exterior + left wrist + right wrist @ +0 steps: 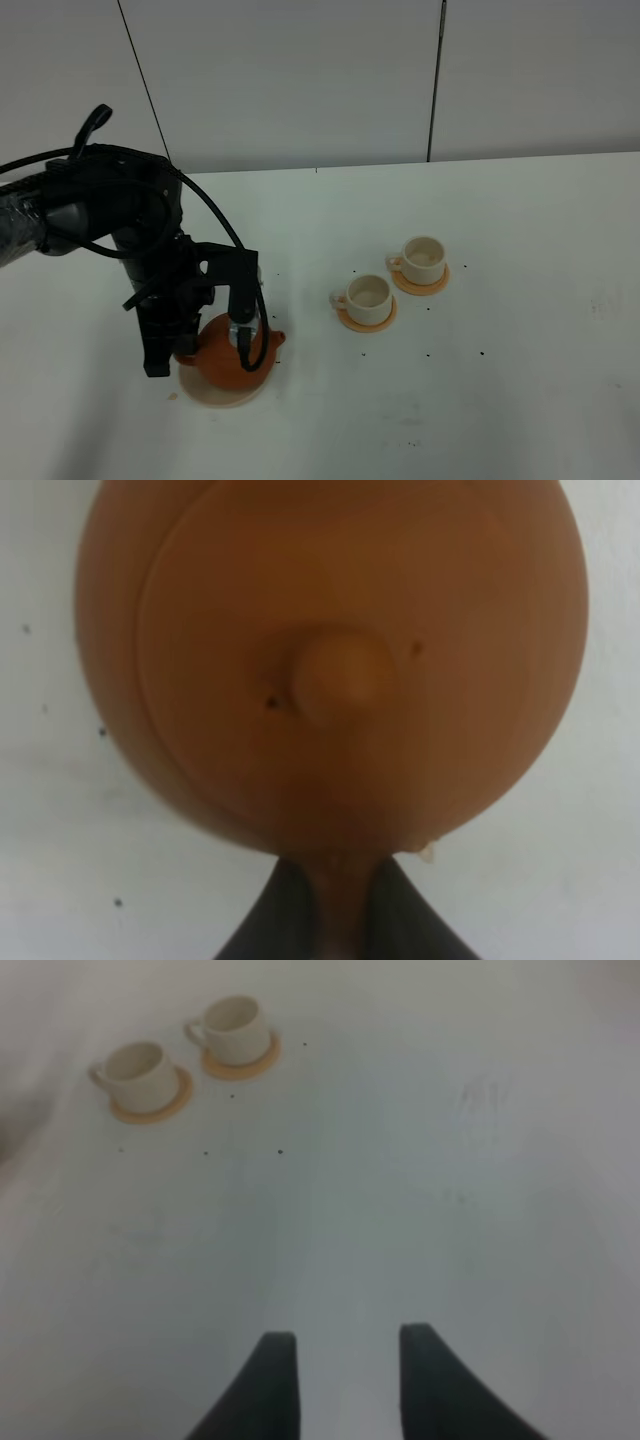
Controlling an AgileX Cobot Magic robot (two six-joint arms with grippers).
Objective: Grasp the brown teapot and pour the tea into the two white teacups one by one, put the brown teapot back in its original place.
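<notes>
Gripping the loop handle of the brown teapot, the left gripper stands at the near left of the white table. In the left wrist view its two dark fingers are pressed against either side of the handle, with the round lid and its knob directly beyond them. From the room, the black left arm reaches down over the pot, whose short spout points right toward the cups. The teapot sits over the pale beige mat, an arc of which shows at its near-left edge; whether the pot bears on the mat or hangs just above it cannot be told. The two white teacups stand well apart from the pot, right of the table's middle: the nearer teacup on its orange-tan saucer, and the farther teacup just beside it to the right on a second saucer. Both cups are upright with handles turned left, and their insides look pale. The right gripper appears only in its own wrist view, its fingers spread with bare table showing between them and both teacups far off across the surface.
</notes>
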